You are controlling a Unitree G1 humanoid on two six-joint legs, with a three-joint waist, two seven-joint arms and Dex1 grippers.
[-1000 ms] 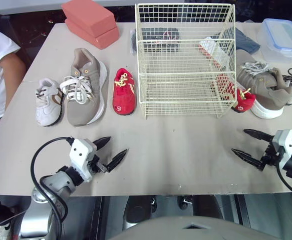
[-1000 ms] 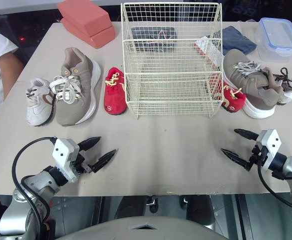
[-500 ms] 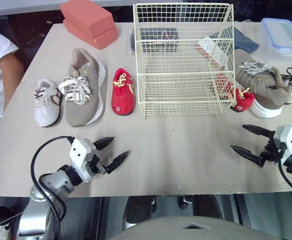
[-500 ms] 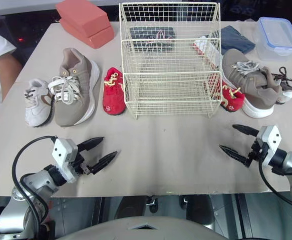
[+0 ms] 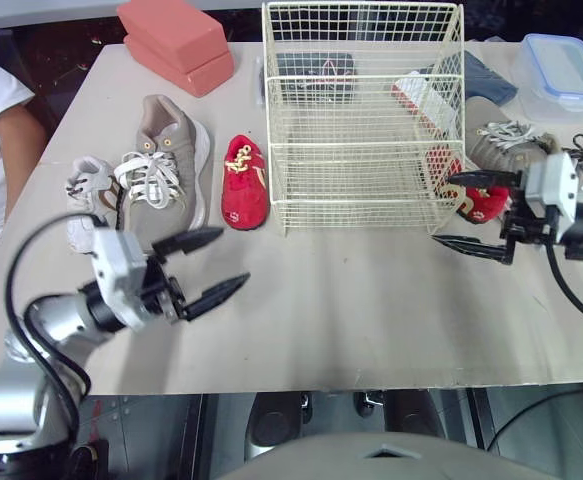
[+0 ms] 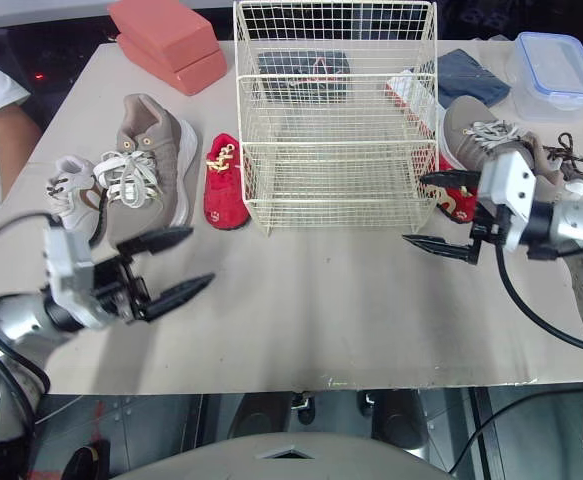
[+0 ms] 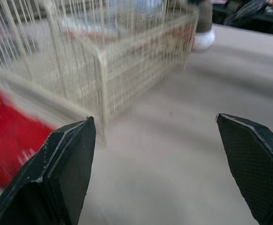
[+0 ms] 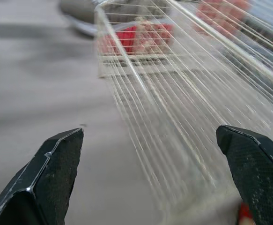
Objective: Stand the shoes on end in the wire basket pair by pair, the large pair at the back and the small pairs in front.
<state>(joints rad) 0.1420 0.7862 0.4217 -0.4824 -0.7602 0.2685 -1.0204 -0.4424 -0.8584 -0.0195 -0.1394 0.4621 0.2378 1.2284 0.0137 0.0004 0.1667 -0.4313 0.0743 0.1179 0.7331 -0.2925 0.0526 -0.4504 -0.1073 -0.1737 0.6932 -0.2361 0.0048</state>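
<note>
- No shoe has yet been stood in the wire basket [image 5: 356, 78], which sits at the back middle of the counter [image 5: 351, 310] and appears empty, so the task is judged to be at its first reach.
- The jaws of the left gripper [image 5: 233, 256] are spread wide above bare counter, just in front of the left large tan shoe [image 5: 166, 165], with a small white shoe [image 5: 89, 190] and a small red shoe [image 5: 244, 183] to either side of it.
- The jaws of the right gripper [image 5: 443, 210] are likewise wide and hold nothing, near the basket's front right corner and beside the second red shoe [image 6: 451, 200]; the right large tan shoe [image 6: 471, 130] lies just behind.
- The large pair is best taken next, since it belongs at the back; each tan shoe would need to be gripped, tipped on end and lowered in.
- No brand or writing can be read; the yellowish marks on the red shoes are too small to make out.
</note>
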